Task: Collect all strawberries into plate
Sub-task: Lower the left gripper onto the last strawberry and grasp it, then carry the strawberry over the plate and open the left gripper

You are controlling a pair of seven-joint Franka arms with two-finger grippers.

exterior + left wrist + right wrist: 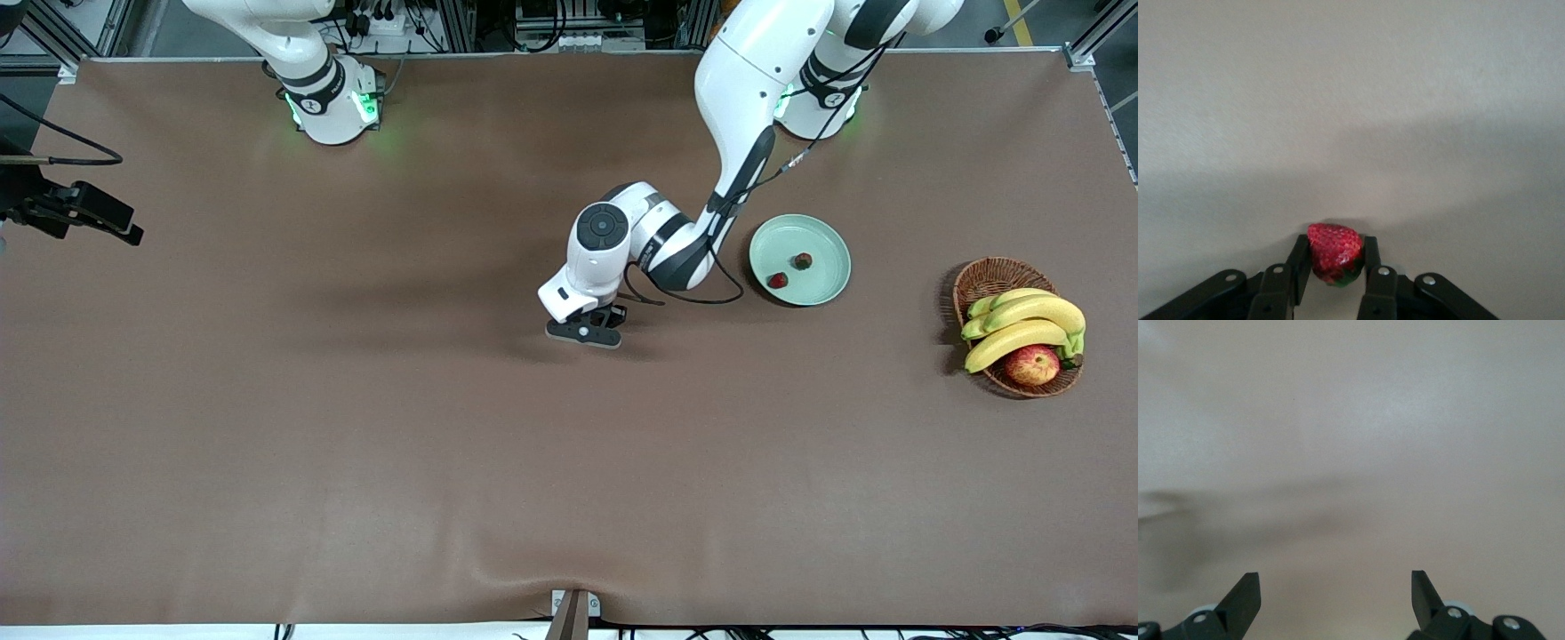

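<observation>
Two strawberries (778, 280) (803, 260) are already lying in the pale mint-green plate (822, 284), which sits on the brown desk (356, 444) toward the left arm's end; they are close together but apart. The third strawberry (1334, 253) is seen in the left wrist view, pinched between the two black fingers (1298, 267) of the left gripper (1335, 257), its red body pressed on both sides and its green cap turned toward the wrist. The jaws are closed on this berry, which appears to be resting on the desk surface or just above it; which of the two cannot be told.

The grip is taken across the berry's width, presumably so that the small fruit is held without slipping for the carry to the plate.

The left arm is reached from its base down toward the middle of the desk, the forearm bent low and the wrist turned so that the left gripper (597, 327) points straight down, beside the plate toward the right arm's end.

The right gripper (1336, 587) is held over bare desk with its jaws wide apart and nothing between them; that arm is judged to be waiting.
</observation>
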